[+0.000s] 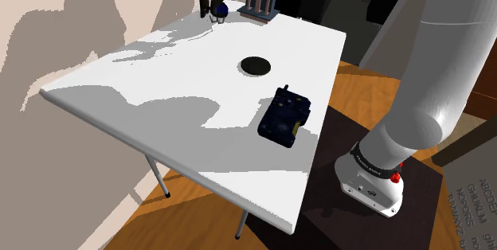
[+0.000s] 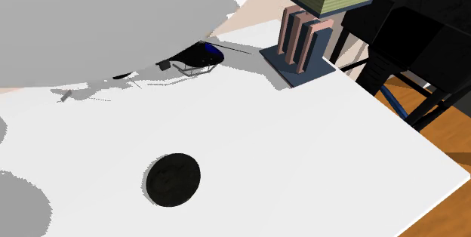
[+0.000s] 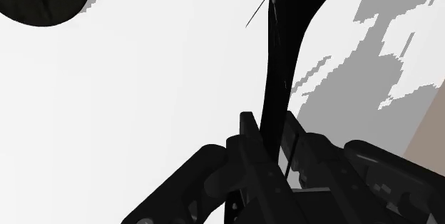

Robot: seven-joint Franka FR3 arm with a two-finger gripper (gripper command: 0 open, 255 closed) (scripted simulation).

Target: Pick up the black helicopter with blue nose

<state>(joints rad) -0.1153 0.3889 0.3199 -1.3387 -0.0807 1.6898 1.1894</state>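
Your claw (image 1: 215, 9) hangs over the far edge of the white tabletop (image 1: 143, 89), its two black fingers clamped on the black helicopter (image 1: 222, 10). In the shoulder view the blue nose shows just beside the fingertips. Along the wrist view, the helicopter's slim black tail runs out from between the fingers, which press against both of its sides, and a thin rotor blade shows at the tail's end. In the second exterior view the helicopter lies at the tabletop's far edge, skids underneath, with its blue nose turned toward a rack of upright pinkish slabs (image 2: 302, 39) on a dark base. You cannot tell from these views whether the skids touch the surface. A flat black disc (image 1: 256, 66) lies near the middle of the tabletop, well apart from the helicopter. A dark blue box with yellow trim (image 1: 284, 115) rests nearer the white arm (image 1: 430, 65), close to the tabletop's near edge, and wooden floor (image 1: 358, 89) shows beyond.
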